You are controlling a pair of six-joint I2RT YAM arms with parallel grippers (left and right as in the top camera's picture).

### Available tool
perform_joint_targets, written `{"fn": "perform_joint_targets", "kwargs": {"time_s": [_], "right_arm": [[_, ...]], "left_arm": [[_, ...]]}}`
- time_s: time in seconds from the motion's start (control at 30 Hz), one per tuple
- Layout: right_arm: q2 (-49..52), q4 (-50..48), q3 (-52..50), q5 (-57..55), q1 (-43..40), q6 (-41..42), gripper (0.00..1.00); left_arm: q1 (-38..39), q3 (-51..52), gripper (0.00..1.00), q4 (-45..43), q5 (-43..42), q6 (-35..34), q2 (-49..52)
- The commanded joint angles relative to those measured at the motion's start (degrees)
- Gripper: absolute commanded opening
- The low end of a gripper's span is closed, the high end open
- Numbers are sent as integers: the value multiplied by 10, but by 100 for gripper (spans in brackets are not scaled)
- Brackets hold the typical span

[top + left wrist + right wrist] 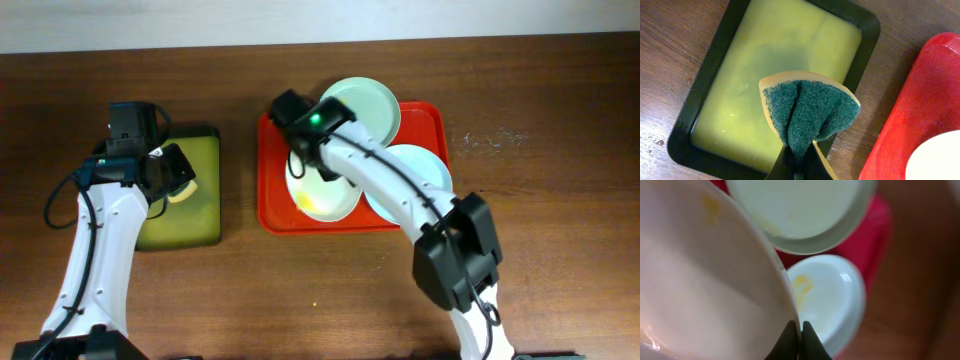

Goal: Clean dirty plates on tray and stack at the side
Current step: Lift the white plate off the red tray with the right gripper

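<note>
The red tray (pixel 272 205) holds three plates. A white plate (pixel 325 200) with a yellow smear sits at its front left, a pale green plate (pixel 368 105) at the back and a pale blue plate (pixel 420 175) at the right. My right gripper (pixel 299 162) is shut on the white plate's rim (pixel 700 280), fingertips (pixel 800 327) pinching the edge. The green plate (pixel 795 210) and the smeared blue plate (pixel 827 297) lie beyond. My left gripper (pixel 172 180) is shut on a yellow-and-green sponge (pixel 807 107), fingers (pixel 800 160) clamped on it above the small tray.
A black-rimmed tray (pixel 205 135) with yellow-green liquid (pixel 765 75) stands left of the red tray (pixel 920 100) on the brown wooden table. A white plate edge (pixel 940 160) shows at the left wrist view's lower right. The right arm crosses over the red tray's front right.
</note>
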State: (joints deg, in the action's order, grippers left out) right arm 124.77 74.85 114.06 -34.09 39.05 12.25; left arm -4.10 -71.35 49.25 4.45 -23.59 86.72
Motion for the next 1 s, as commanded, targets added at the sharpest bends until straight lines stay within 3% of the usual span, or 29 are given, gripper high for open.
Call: {"fn": "perform_joint_targets", "kwargs": {"time_s": [0.0, 0.2, 0.67, 0.8, 0.87, 0.97], "right_arm": [[-17, 26, 35, -231, 54, 0, 4], [-17, 23, 37, -494, 157, -50, 4], [-17, 21, 37, -485, 176, -62, 4], [-17, 4, 36, -410, 163, -45, 4], [-16, -21, 36, -266, 112, -9, 4], [-15, -42, 36, 56, 4, -10, 4]], "left_arm": [[-2, 0, 0, -3, -7, -6, 1], [-2, 0, 0, -3, -7, -6, 1], [-2, 0, 0, -3, -7, -6, 1], [-2, 0, 0, -3, -7, -6, 1], [-2, 0, 0, -3, -7, -5, 1], [-2, 0, 0, -3, -7, -6, 1]]}}
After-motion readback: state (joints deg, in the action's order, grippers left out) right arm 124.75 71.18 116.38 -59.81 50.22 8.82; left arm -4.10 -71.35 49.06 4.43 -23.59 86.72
